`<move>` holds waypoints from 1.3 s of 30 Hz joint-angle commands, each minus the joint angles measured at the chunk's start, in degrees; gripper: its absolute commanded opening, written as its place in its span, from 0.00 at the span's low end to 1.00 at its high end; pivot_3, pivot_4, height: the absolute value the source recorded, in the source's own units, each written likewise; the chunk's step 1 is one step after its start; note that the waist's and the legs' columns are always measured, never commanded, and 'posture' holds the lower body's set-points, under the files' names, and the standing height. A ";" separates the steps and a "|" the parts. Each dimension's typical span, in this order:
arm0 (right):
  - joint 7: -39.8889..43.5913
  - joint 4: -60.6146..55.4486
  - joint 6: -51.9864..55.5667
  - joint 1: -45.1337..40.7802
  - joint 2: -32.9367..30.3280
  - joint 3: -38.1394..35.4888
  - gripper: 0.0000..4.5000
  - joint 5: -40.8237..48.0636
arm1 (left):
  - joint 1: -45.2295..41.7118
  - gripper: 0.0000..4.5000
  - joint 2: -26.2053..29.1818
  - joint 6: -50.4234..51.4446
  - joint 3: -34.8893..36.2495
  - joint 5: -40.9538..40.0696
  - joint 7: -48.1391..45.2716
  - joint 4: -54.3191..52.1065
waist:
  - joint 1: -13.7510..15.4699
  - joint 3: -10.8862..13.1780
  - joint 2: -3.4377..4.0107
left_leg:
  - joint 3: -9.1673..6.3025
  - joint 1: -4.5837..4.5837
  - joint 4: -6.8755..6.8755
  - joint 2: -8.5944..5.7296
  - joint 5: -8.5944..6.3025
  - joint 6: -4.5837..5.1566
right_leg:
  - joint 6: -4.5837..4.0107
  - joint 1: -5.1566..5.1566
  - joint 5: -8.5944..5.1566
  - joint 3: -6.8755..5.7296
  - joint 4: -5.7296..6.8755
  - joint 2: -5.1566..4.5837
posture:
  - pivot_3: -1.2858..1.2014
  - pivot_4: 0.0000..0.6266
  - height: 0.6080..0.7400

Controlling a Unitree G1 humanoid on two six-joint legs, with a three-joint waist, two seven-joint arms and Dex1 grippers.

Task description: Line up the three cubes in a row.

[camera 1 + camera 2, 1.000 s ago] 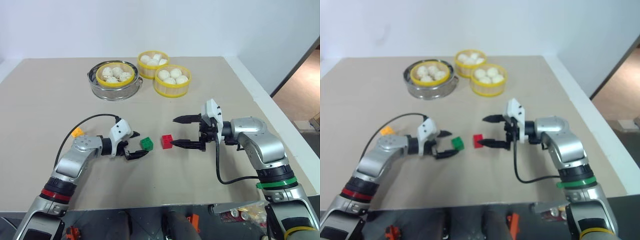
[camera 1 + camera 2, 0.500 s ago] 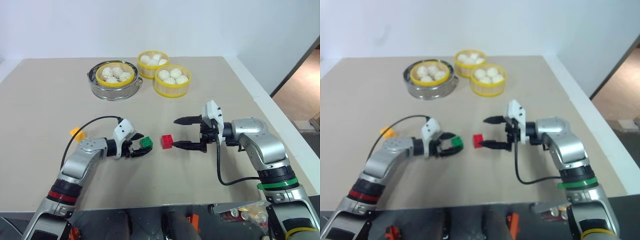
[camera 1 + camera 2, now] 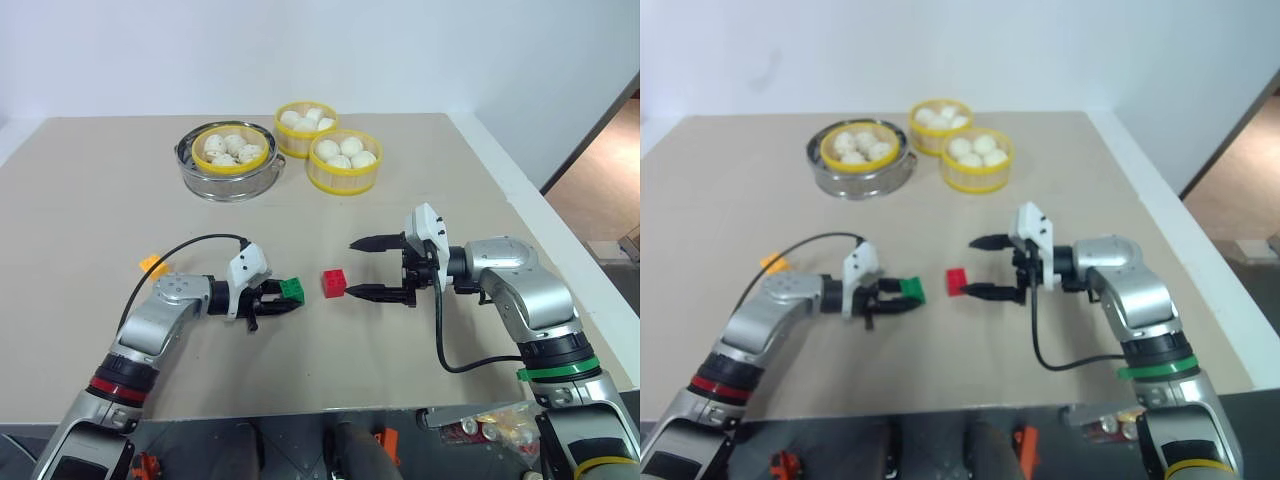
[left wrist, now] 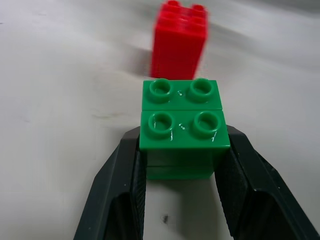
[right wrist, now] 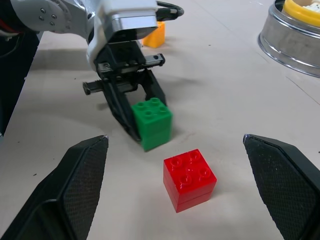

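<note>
Cubes are what we are lining up: the green cube sits between the fingers of our left tool, which is clenched on its two side faces, with the cube's base apparently resting on the table. Straight ahead of that tool, just past the green cube but apart from it, stands the red cube. Behind the left tool, back beside the arm's elbow and well apart from the other two, lies the yellow-orange cube.

Our right tool is spread wide and grasps nothing; the red cube lies just in front of its fingertips, nearer the lower one, without touching either.

We judge these cubes to be light, hard and rigid, so a firm pinch will not deform them. Their smooth plastic sides may slip or twist if gripped off-centre, and the studs on top give no useful purchase. The best hold looks to be flat on two opposite side walls, low and centred, as the left tool has now. Being so light, a cube nudged by a fingertip will likely skid on the table.
</note>
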 commanded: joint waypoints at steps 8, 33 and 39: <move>0.54 -2.00 -0.43 -0.32 -0.78 -0.36 1.00 0.14 | -0.86 0.29 0.97 -4.37 -0.67 2.21 -2.04 1.95 | -0.01 0.00 0.00 | 0.01 0.00 0.00 0.01 0.00 0.00 | 0.00 0.00 0.00 0.01 0.00 0.00 | 0.52 0.24 1.00; 0.26 -2.60 -0.10 0.16 -1.01 -0.40 1.00 -0.09 | -4.92 0.29 0.28 -12.14 -1.55 5.18 -5.51 10.94 | -0.02 0.00 0.00 | 0.00 0.04 0.01 0.01 0.02 0.03 | -0.02 -0.01 0.11 0.10 0.00 0.09 | 0.52 0.24 1.00; 0.27 -2.58 -0.07 0.15 -1.00 -0.28 1.00 -0.16 | -6.05 0.29 0.51 -11.18 -2.39 5.53 -7.30 11.59 | 0.00 0.00 0.01 | 0.01 0.04 0.01 0.00 0.02 0.03 | -0.02 0.00 0.11 0.09 0.00 0.08 | 0.52 0.24 1.00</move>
